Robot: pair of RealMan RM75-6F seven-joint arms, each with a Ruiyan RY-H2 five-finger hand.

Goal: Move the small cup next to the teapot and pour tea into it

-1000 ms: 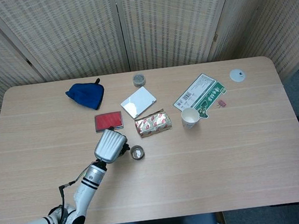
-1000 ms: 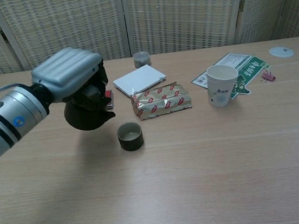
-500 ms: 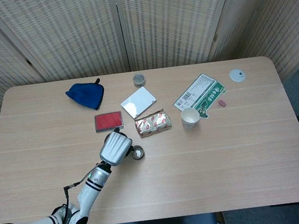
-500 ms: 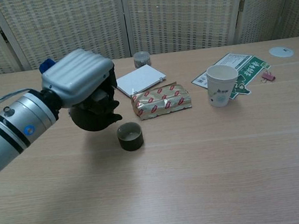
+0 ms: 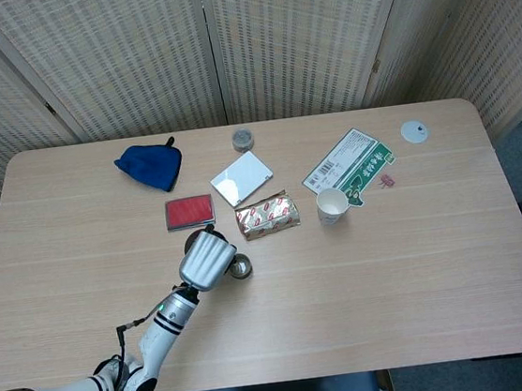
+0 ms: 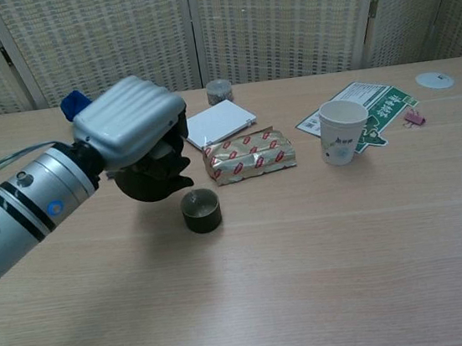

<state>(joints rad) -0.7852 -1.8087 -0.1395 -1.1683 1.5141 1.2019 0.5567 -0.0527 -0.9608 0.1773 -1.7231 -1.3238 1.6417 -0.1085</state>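
My left hand point(image 6: 129, 131) grips a dark round teapot point(image 6: 149, 177) and holds it in the air, tilted, with the spout just above the small dark cup point(image 6: 201, 210). The cup stands on the table right of the teapot and close under it. In the head view the hand point(image 5: 206, 259) covers the teapot, and the small cup point(image 5: 241, 268) shows at its right edge. My right hand is in neither view.
Behind the cup lie a gold-and-red foil packet point(image 6: 248, 155), a white box point(image 6: 217, 122), a red case point(image 5: 189, 211) and a small round tin point(image 6: 219, 91). A paper cup point(image 6: 342, 131) stands just in front of a green leaflet point(image 6: 372, 106) at right. A blue cloth point(image 5: 149, 167) lies far left.
My left hand has carried the teapot slightly to the right, bringing its spout closer to the small cup. The cup has stayed put.
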